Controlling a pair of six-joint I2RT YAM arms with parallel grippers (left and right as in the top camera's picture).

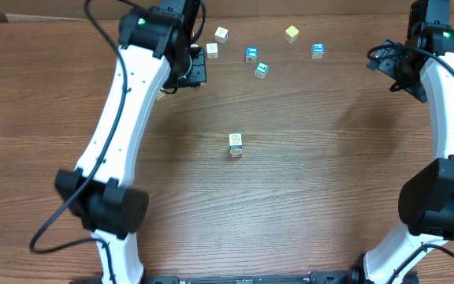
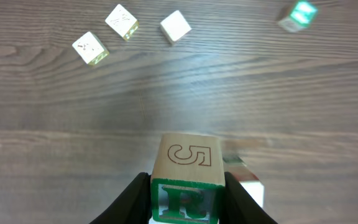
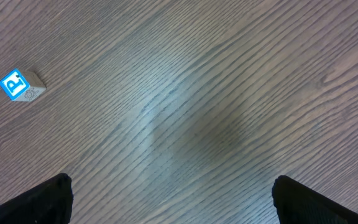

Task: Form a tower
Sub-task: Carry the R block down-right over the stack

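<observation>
Left claw [image 2: 186, 190] pinched narrow on the green-R cube [image 2: 186, 158], R face up, above the counter a little left of the middle; probably the next tier. Tower [image 1: 236, 145] stands alone mid-counter, well apart from it. Right claw [image 3: 173, 202] spread wide, nothing in it, off to the side. Loose cubes [image 1: 251, 54] scattered along the far edge. Counter is flat, matte wood-grain. Room out of frame.

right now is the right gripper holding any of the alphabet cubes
No: in the right wrist view the right gripper stands wide open with nothing in it, and the blue-lettered cube lies apart on the wood.
</observation>
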